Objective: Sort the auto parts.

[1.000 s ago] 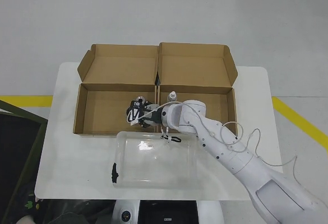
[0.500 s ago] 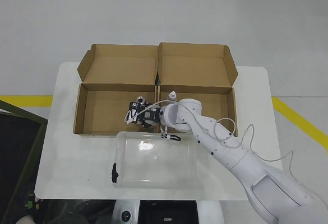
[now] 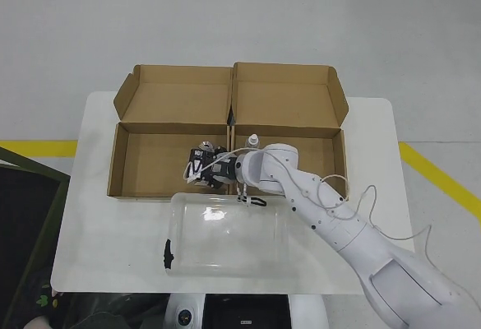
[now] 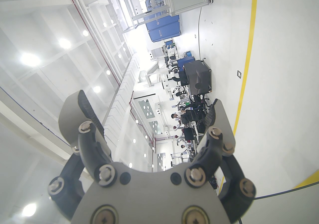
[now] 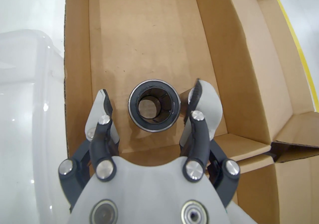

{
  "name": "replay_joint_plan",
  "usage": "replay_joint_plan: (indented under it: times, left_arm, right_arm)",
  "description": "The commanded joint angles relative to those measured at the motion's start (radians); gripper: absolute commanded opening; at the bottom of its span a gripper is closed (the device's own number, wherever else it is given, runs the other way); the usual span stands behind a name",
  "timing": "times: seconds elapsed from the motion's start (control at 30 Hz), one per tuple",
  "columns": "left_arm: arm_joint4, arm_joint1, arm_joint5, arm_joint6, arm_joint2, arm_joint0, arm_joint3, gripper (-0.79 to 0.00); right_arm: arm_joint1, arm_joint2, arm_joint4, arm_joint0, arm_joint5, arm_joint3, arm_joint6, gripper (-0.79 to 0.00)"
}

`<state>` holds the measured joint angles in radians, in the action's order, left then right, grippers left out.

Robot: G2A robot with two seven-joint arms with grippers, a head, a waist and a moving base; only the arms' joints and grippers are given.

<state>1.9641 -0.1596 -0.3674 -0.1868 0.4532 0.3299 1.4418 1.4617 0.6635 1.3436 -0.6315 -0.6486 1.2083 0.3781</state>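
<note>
**Desk:** What is the right gripper (image 5: 152,96) doing?

**Photographer:** It is spread wide and grips nothing. A black cylindrical sleeve (image 5: 154,108) stands on end between the fingers (image 5: 203,96), its hollow bore facing up. There is bare cardboard on either side of it, and neither pad touches it.

**Desk:** Where exactly is the sleeve?

**Photographer:** It is on the floor of the left cardboard box (image 5: 149,30). It stands close to the end wall that meets the neighbouring box, well away from the far end. The top view puts the gripper over that same end of the box, nearer the front wall than the hinged lid.

**Desk:** And around it?

**Photographer:** The right cardboard box (image 3: 314,146) sits flush beside the first one. Both have their lids folded back and lie across the far half of the white table (image 3: 108,247). A clear plastic bin (image 3: 174,247) stands on the near half, its far edge just beside the boxes' front walls. The right arm (image 3: 330,218) stretches across the bin's far corner to reach the left box. Two small black fittings show at the bin's edges, too small to identify. Yellow floor tape (image 3: 34,148) runs past the table on both sides.

**Desk:** The other arm?

**Photographer:** The left gripper (image 4: 149,100) is also spread wide and carries nothing. It points roughly level and away from the table, across a large hall.
</note>
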Motion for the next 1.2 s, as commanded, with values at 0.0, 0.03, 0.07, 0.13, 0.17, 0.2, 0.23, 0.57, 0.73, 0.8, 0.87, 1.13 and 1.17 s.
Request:
replay_joint_plan:
  times: [0.0,0.03,0.07,0.13,0.17,0.2,0.23,0.57,0.73,0.8,0.87,1.13,1.17]
  left_arm:
    - [0.0,0.0,0.0,0.0,0.0,0.0,0.0,0.0]
    - [0.0,0.0,0.0,0.0,0.0,0.0,0.0,0.0]
    - [0.0,0.0,0.0,0.0,0.0,0.0,0.0,0.0]
    - [0.0,0.0,0.0,0.0,0.0,0.0,0.0,0.0]
    - [0.0,0.0,0.0,0.0,0.0,0.0,0.0,0.0]
    - [0.0,0.0,0.0,0.0,0.0,0.0,0.0,0.0]
    - [0.0,0.0,0.0,0.0,0.0,0.0,0.0,0.0]
    - [0.0,0.0,0.0,0.0,0.0,0.0,0.0,0.0]
    - [0.0,0.0,0.0,0.0,0.0,0.0,0.0,0.0]
    - [0.0,0.0,0.0,0.0,0.0,0.0,0.0,0.0]
    - [0.0,0.0,0.0,0.0,0.0,0.0,0.0,0.0]
    - [0.0,0.0,0.0,0.0,0.0,0.0,0.0,0.0]
    - [0.0,0.0,0.0,0.0,0.0,0.0,0.0,0.0]
  right_arm:
    - [-0.005,0.014,0.0,-0.009,-0.005,0.034,-0.006,-0.194]
    - [-0.008,0.023,0.0,-0.016,-0.008,0.054,-0.008,-0.197]
    - [-0.012,0.033,0.0,-0.024,-0.011,0.076,-0.011,-0.2]
    - [-0.02,0.057,-0.007,-0.044,-0.021,0.122,-0.017,-0.203]
    - [-0.025,0.07,-0.006,-0.054,-0.021,0.148,-0.018,-0.203]
    - [-0.03,0.084,-0.008,-0.067,-0.024,0.174,-0.02,-0.197]
    - [-0.035,0.099,-0.011,-0.082,-0.029,0.2,-0.023,-0.197]
    - [-0.103,0.274,0.027,-0.294,-0.091,0.489,-0.075,-0.145]
    - [-0.134,0.366,0.06,-0.412,-0.124,0.614,-0.123,-0.132]
    - [-0.146,0.409,0.081,-0.463,-0.126,0.657,-0.146,-0.117]
    - [-0.157,0.452,0.101,-0.516,-0.127,0.696,-0.193,-0.117]
    - [-0.201,0.656,0.201,-0.737,-0.111,0.745,-0.432,-0.114]
    - [-0.205,0.684,0.207,-0.761,-0.1,0.743,-0.463,-0.111]
